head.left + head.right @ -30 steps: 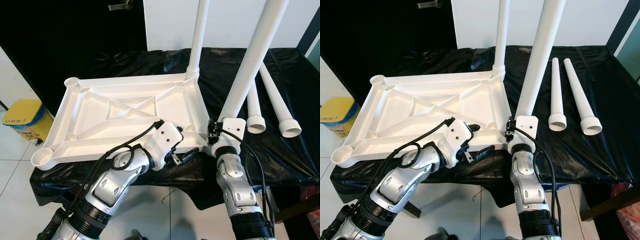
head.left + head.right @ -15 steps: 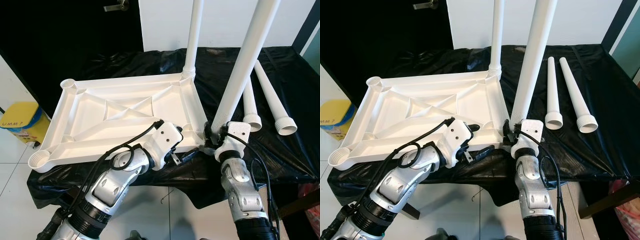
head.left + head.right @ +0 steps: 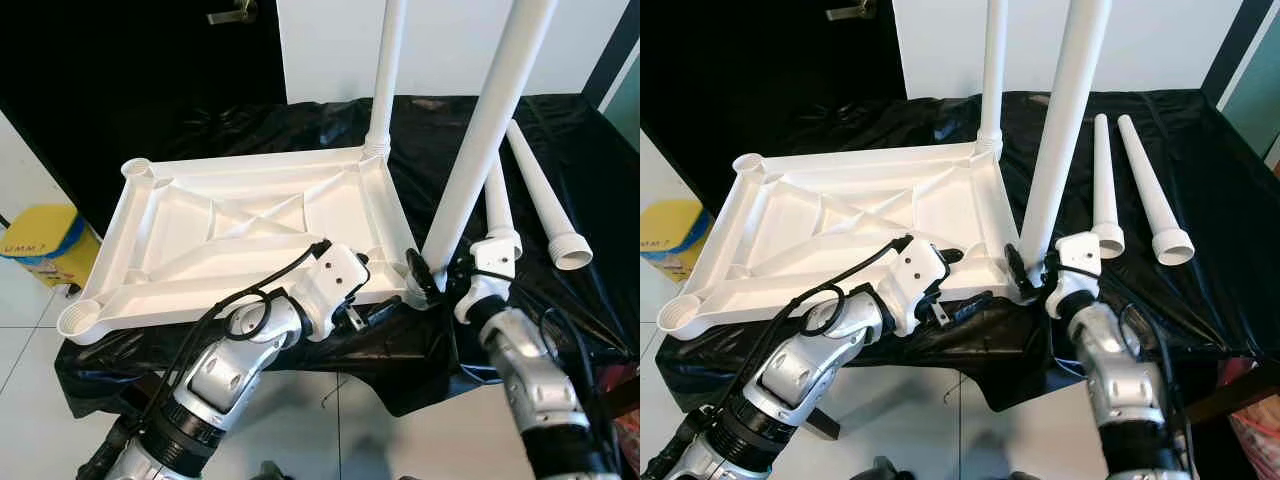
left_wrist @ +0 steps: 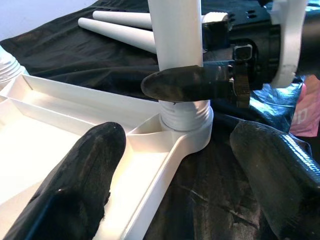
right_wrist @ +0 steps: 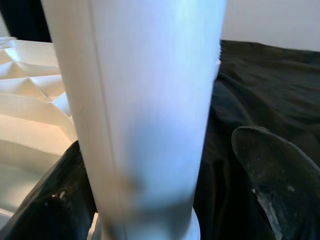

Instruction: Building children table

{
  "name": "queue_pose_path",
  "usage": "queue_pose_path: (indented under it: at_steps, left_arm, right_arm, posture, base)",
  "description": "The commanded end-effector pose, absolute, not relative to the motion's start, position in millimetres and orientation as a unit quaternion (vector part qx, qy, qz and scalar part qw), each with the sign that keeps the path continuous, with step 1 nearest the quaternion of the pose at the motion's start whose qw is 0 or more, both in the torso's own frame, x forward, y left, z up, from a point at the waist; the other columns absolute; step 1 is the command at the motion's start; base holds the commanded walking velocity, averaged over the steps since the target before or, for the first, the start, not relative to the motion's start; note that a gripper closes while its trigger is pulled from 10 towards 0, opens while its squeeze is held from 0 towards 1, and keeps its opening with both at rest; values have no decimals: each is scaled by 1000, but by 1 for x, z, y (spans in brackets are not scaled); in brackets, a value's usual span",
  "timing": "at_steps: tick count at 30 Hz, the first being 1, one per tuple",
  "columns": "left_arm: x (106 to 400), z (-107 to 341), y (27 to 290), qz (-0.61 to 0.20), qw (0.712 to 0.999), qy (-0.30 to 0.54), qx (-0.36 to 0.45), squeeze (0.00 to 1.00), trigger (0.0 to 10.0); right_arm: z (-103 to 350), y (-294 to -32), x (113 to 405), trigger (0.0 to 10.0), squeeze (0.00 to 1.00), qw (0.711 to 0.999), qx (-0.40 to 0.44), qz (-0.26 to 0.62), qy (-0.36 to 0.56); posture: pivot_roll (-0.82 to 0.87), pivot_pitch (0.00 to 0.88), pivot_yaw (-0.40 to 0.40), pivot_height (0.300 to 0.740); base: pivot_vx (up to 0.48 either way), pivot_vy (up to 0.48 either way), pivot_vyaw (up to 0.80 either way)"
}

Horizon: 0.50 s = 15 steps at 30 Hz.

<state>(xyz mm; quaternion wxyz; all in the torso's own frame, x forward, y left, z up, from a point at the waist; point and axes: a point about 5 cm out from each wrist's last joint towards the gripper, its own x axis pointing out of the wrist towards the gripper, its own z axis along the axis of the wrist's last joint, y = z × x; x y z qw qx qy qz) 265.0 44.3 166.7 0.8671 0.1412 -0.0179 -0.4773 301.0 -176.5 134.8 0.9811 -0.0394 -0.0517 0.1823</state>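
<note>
Keep the right claw, fingers spread loosely around the near leg, twisting it straight into the tabletop corner socket while the open left claw straddles that lower-center edge.

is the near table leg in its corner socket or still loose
In the socket: the near leg stands upright, its ribbed base seated in the tabletop's corner ring, right hand around it.

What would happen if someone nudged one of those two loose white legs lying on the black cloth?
A loose table leg would probably roll: it is a round, smooth tube lying flat on the black cloth. Being tapered, with a wider collar at one end, it would likely curve rather than roll straight. It looks like hollow plastic, so probably stiff and light.
</note>
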Motion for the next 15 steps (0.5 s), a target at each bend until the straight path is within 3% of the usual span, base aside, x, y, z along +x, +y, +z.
queue_pose_path:
  at_steps: [1, 8, 9, 10, 11, 15]
  left_arm:
    - [262, 164, 42, -516, 844, -9, 145, 0, 10000]
    - [262, 165, 43, -517, 844, -10, 146, 0, 10000]
    - [263, 166, 43, -517, 843, -11, 146, 0, 10000]
    - [263, 166, 43, -517, 843, -11, 146, 0, 10000]
    - [264, 167, 43, -518, 843, -12, 147, 0, 10000]
    - [266, 169, 41, -521, 840, -15, 148, 0, 10000]
  right_arm:
    - [130, -171, 304, 10000, 0, 972, -45, 225, -40]
    - [128, -167, 309, 10000, 0, 964, -58, 256, -30]
    - [127, -167, 311, 3804, 0, 963, -63, 262, -27]
    - [127, -167, 311, 3804, 0, 963, -63, 262, -27]
    - [126, -168, 314, 0, 0, 962, -66, 265, -23]
    - [124, -172, 316, 0, 0, 963, -68, 260, -18]
  posture:
    - [-54, 49, 40, 740]
    - [-56, 50, 48, 740]
    - [-58, 51, 52, 740]
    - [-58, 51, 52, 740]
    - [-65, 54, 58, 740]
    - [-66, 49, 58, 740]
  base:
    - [0, 0, 0]
    - [0, 0, 0]
    - [0, 0, 0]
    - [0, 0, 0]
    - [0, 0, 0]
    - [0, 0, 0]
